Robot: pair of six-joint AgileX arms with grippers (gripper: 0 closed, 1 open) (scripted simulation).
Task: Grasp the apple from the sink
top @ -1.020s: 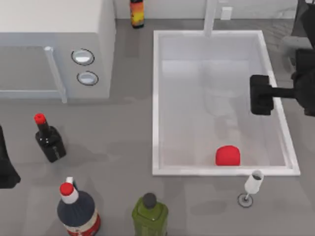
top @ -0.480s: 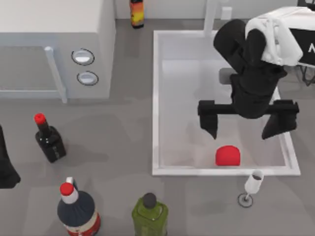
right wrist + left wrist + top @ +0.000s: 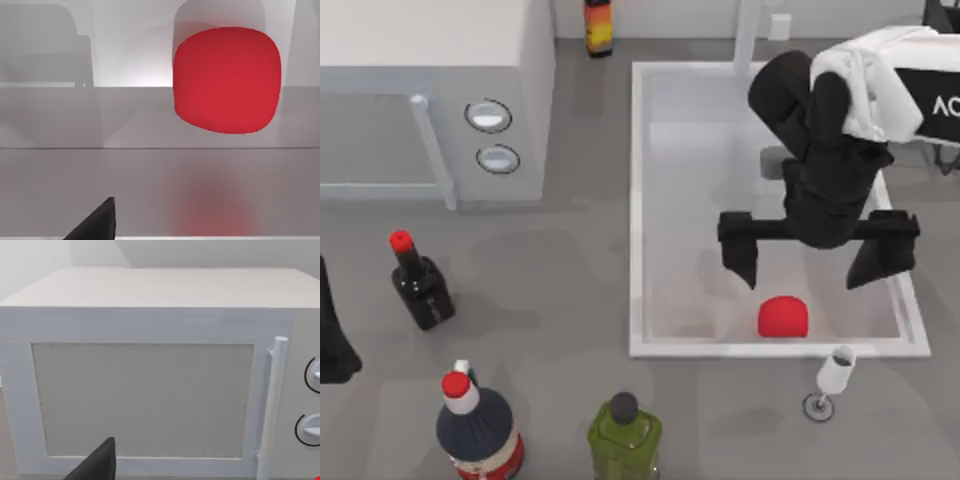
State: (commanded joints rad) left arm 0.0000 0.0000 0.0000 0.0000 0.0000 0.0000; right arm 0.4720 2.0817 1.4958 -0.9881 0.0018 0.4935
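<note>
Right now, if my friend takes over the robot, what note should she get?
Right tool: open wide, holding nothing, hanging above the sink, a little behind the apple.
Left tool: parked at the table's left edge, facing the microwave.
Apple: on the sink floor near the front wall, untouched.
Done: the reach over the sink.
Left: lower around the apple, close, lift it out.

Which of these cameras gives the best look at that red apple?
The right wrist view: the apple appears large and unobstructed, resting on the sink floor. The top view shows it small, near the sink's front wall, just ahead of the open right pincer. The left wrist view faces the microwave.
</note>
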